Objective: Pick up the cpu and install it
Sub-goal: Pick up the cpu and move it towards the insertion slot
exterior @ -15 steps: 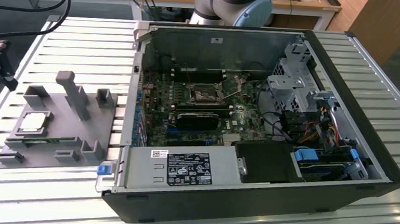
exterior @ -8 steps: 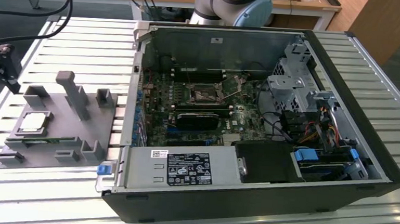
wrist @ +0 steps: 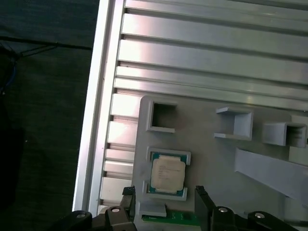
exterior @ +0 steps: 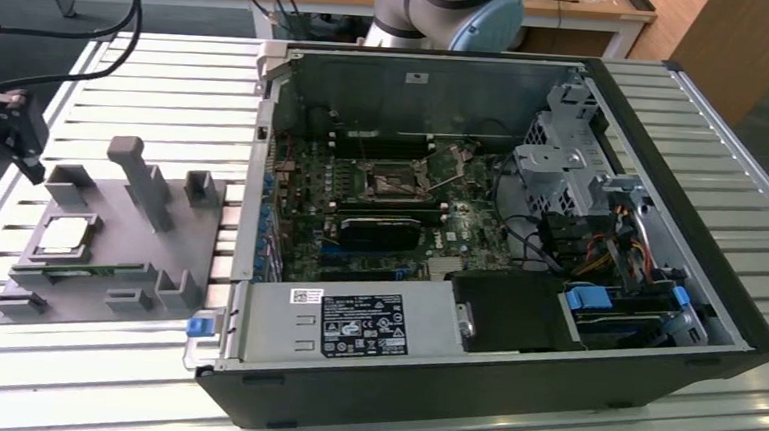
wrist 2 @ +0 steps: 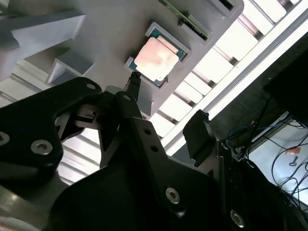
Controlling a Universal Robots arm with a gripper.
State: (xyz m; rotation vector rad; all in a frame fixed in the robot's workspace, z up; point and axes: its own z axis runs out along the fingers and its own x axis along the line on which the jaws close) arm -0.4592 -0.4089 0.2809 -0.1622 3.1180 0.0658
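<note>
Pincer (wrist: 164, 193) gaping wide, gripping nothing. You have the small flat square silver-topped cpu (wrist: 167, 174) lying in its pocket on the grey moulded fixture plate (wrist: 211, 163), dead in line with the gap, edges square to both fingers (wrist: 202, 204), untouched.

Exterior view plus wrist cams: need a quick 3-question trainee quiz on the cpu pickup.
1. Fill in: the grey plastic fixture tray lies on the exterior view's ____ of the open black computer case.
2. True or false: the flat silver-grey square cpu is already inside the case.
3. The black pincer is: A) shut on the cpu; B) open, near the cpu; C) inside the case.
Key: 1 left; 2 false; 3 B.
</note>
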